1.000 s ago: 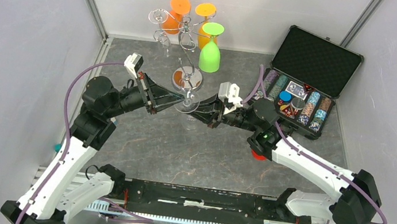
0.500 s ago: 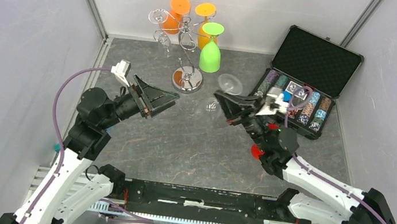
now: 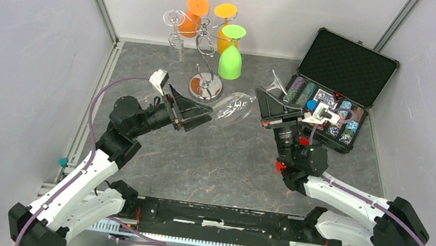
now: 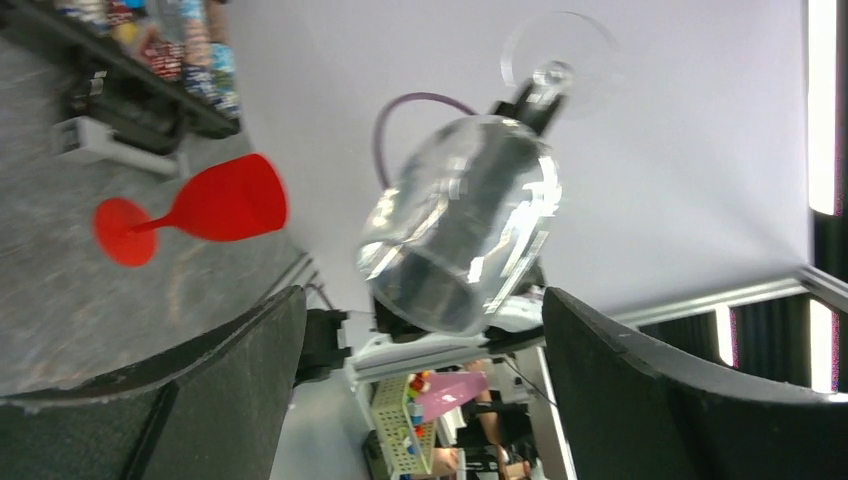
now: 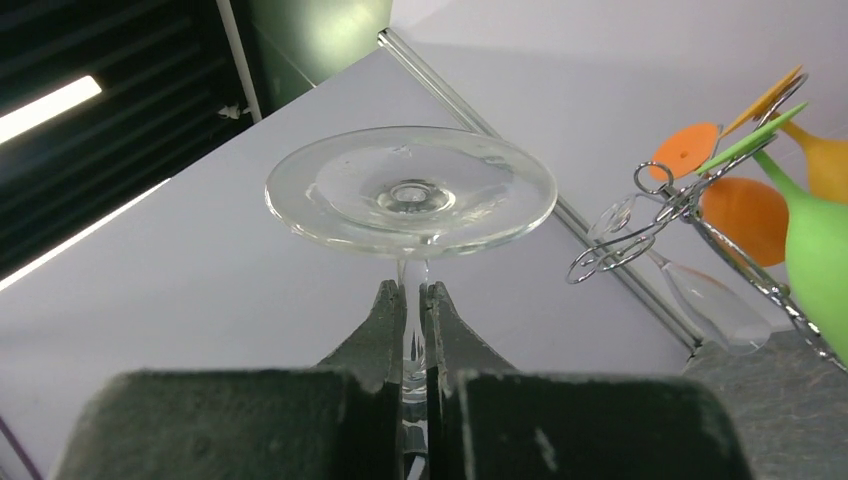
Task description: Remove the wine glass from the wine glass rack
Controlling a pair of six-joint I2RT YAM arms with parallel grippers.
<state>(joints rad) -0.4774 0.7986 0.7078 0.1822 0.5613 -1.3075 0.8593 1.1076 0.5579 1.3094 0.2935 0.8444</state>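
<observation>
The clear wine glass [image 3: 232, 107] was off the wine glass rack [image 3: 205, 88] and hung in the air just to the right of the rack's round base, between the two arms. It lay tipped on its side, with the bowl pointing toward the left arm and the flat foot toward the open case [image 3: 347, 67] at the back right.

The right gripper [image 5: 412, 300] had its fingers [image 5: 372, 330] clamped tight on the thin stem, just under the foot, which spread out like a disc above the fingertips in the right wrist view.

The left gripper [image 3: 205, 116] sat close in front of the bowl with its fingers spread wide apart and nothing in them. From its own camera the mouth of the glass faced it, framed between the two dark fingers; I could not tell whether it touched either one.

On the rack, a green glass [image 3: 230, 61] hung upside down from a curled arm, with two orange glasses [image 3: 191, 18] behind it and another clear glass [image 3: 174, 28] on the left side. A red glass [image 4: 215, 205] lay on its side on the grey tabletop [image 3: 217, 161] near the right arm. The case held rows of coloured chips [image 3: 346, 124] and some cards, whose print was too small to read.
</observation>
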